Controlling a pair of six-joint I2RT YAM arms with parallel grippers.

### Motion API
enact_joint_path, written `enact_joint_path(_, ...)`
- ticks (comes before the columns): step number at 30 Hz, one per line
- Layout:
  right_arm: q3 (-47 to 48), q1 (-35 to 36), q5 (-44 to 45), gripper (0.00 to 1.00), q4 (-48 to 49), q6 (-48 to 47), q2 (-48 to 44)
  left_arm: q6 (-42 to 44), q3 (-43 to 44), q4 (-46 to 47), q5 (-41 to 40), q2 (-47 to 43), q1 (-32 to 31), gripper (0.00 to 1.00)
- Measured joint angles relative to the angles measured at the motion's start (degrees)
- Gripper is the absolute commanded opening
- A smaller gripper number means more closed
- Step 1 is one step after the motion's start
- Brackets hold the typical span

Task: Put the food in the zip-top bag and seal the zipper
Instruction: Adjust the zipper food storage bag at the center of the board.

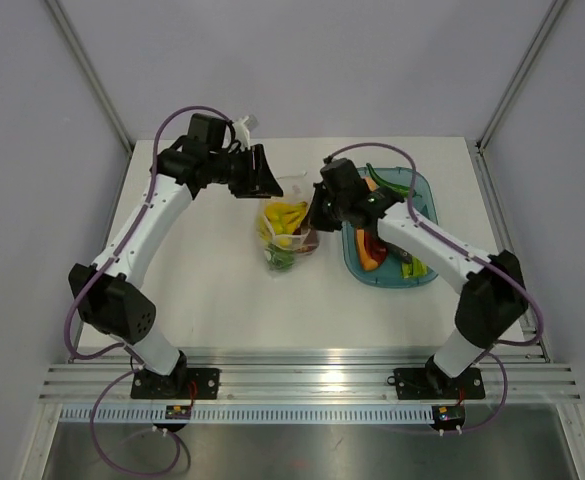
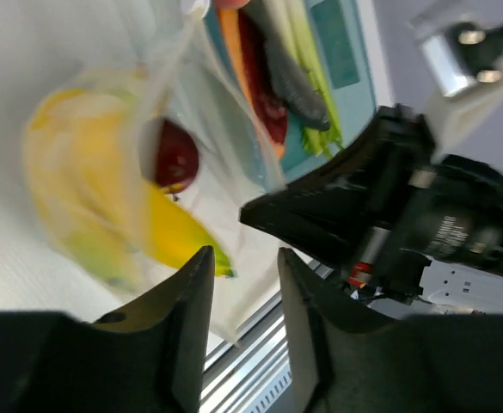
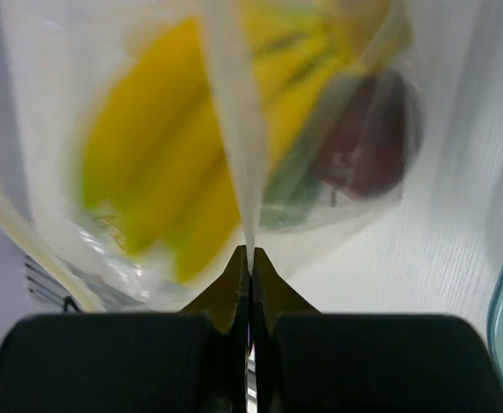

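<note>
The right claw [image 3: 249,258] is pressed fully together, and a thin fold of the zip-top bag [image 3: 230,112] rises from between its tips, so it is pinching the clear film. Just beyond those tips the bag bulges out. The yellow banana bunch [image 3: 148,163] lies ahead of the claw and to one side, and the dark red apple [image 3: 367,142] lies to the other, both inside the plastic. A small green piece [image 1: 280,259] sits lower in the bag, past the bananas as seen from above.

On the claw's outer side, close by, is the teal tray [image 1: 420,188]. It holds orange, red and green pieces [image 1: 370,252] of food, outside the bag, and the right arm reaches across it.

The left claw [image 2: 244,275] faces the right one from across the bag. Its two fingers [image 2: 189,327] stand a narrow way apart, and I can see nothing gripped in the gap. The bag's film hangs just past its tips, with the bananas and apple showing through beyond. I cannot tell whether the plastic touches the fingers.

From above, the bag rests on the white table [image 1: 202,290] between the two claws, nearer the right one.
</note>
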Motion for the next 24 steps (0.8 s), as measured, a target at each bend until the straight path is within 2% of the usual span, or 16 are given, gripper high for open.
enact_joint_path(2,-1.64,0.0,-1.11,0.0,0.02,0.42,4.02,0.81,-1.22,-1.25,-0.22,1.7,0.0,0.56)
enact_joint_path(6,-2.75,0.04,-2.51,0.0,0.24,1.33,6.75,2.05,-2.03,-4.24,-3.96,1.25,0.0,0.52)
enact_joint_path(9,-2.75,0.04,-2.71,0.0,1.99,1.81,5.09,2.99,-2.47,-6.38,-9.18,-3.39,0.0,0.48)
enact_joint_path(12,-2.91,0.04,-2.67,0.0,3.48,2.45,3.04,2.93,-6.12,-6.86,-14.6,-12.28,0.0,0.46)
enact_joint_path(15,-3.58,0.04,-2.58,0.0,4.5,2.95,0.72,0.52,-11.5,-5.64,-17.11,-21.09,-0.15,0.46)
enact_joint_path(18,-4.07,0.04,-2.25,0.0,5.01,3.3,-0.96,-3.61,-17.92,-3.15,-18.6,-25.35,-1.64,0.46)
enact_joint_path(24,-4.81,0.07,-2.23,0.0,5.22,3.58,-1.53,-13.09,-26.95,2.05,-21.11,-20.76,-6.78,0.55)
